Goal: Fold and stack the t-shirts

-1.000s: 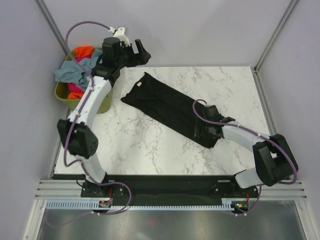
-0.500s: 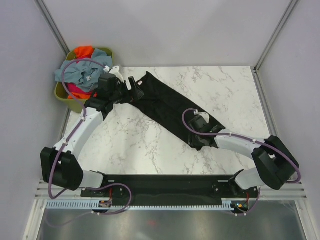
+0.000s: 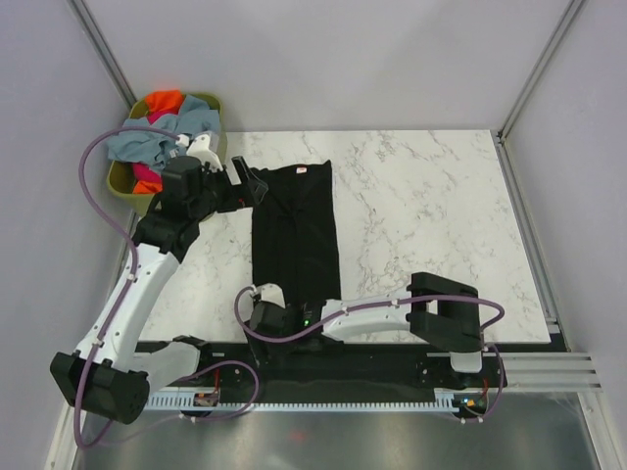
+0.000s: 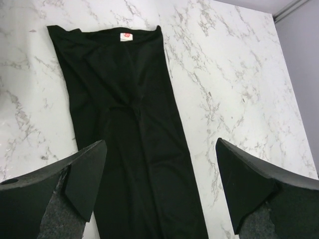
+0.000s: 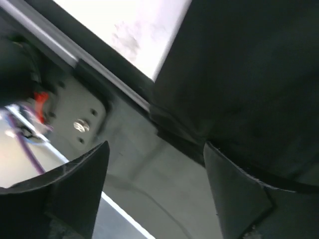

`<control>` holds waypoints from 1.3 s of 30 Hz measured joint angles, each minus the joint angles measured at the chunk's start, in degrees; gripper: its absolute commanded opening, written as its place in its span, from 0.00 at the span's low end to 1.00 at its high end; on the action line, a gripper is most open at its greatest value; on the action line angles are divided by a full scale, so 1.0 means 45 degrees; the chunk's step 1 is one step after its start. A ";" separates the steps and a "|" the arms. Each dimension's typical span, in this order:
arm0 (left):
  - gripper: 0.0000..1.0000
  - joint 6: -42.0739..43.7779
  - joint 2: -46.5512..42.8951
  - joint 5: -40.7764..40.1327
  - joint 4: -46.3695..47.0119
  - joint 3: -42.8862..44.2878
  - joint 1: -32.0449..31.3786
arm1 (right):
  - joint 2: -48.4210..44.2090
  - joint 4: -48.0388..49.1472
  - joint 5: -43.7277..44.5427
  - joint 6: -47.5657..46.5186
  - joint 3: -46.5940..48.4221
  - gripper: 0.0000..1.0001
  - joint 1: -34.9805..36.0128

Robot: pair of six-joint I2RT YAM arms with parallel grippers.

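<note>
A long black t-shirt (image 3: 294,230), folded narrow, lies straight from the table's back toward the near edge. Its white tag (image 4: 126,36) is at the far end. My left gripper (image 3: 255,186) hovers open well above the shirt's far left corner; in the left wrist view its fingers (image 4: 82,174) straddle the black cloth (image 4: 129,124) without touching it. My right gripper (image 3: 265,315) sits low at the shirt's near end, by the table's front edge. It is open, and the black hem (image 5: 249,64) lies next to its right finger (image 5: 239,194). Grey-blue (image 3: 137,142), orange (image 3: 163,100) and pink (image 3: 147,178) t-shirts are heaped in the basket.
The olive-green basket (image 3: 118,182) stands off the table's back left corner, beside my left arm. The marble table (image 3: 431,206) stretches to the right of the shirt. The black base rail (image 3: 372,360) runs along the near edge, directly under my right gripper (image 5: 157,191).
The black shirt has swung from a diagonal to lie front to back. My left gripper came down from the back to above its far corner. My right arm swept left to the near edge.
</note>
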 measured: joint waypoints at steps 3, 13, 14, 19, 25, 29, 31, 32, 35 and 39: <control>0.99 0.0189 -0.0413 -0.0117 -0.0690 -0.0131 0.0010 | -0.0083 -0.1180 0.0000 -0.0291 0.0233 0.92 -0.0160; 0.99 0.0515 -0.2317 -0.0209 -0.1957 -0.1681 0.0010 | -0.1438 -0.3881 0.0024 -0.3016 0.4017 0.97 -0.4342; 0.99 0.0461 -0.2569 -0.0321 -0.1642 -0.1846 0.0019 | -0.1467 -0.4197 -0.0209 -0.3439 0.4347 0.97 -0.4833; 0.99 0.0529 -0.4027 -0.0223 -0.2021 -0.2739 0.0102 | 0.0097 -0.4308 -0.0690 -0.4614 0.6732 0.94 -0.7300; 0.99 0.0602 -0.5464 -0.0709 -0.2380 -0.3905 0.0102 | 0.4119 -0.3424 -0.2084 -0.5241 0.9845 0.92 -0.8956; 0.99 0.0612 -0.6892 -0.1389 -0.2448 -0.4405 0.0102 | 0.6688 -0.3143 -0.3575 -0.5212 1.1608 0.91 -0.9452; 0.99 0.0612 -0.7553 -0.1676 -0.2448 -0.4571 0.0102 | 0.7480 -0.2914 -0.4187 -0.5163 1.2065 0.92 -0.9583; 0.99 0.0612 -0.7830 -0.1763 -0.2443 -0.4609 0.0102 | 0.7732 -0.2628 -0.4600 -0.5090 1.2303 0.92 -0.9656; 0.99 0.0612 -0.8102 -0.1923 -0.2419 -0.4653 0.0102 | 0.8072 -0.2142 -0.5047 -0.4920 1.2798 0.92 -0.9874; 0.99 0.0612 -0.7907 -0.1943 -0.2399 -0.4779 0.0102 | 0.8568 -0.1501 -0.5581 -0.4551 1.3002 0.91 -1.0321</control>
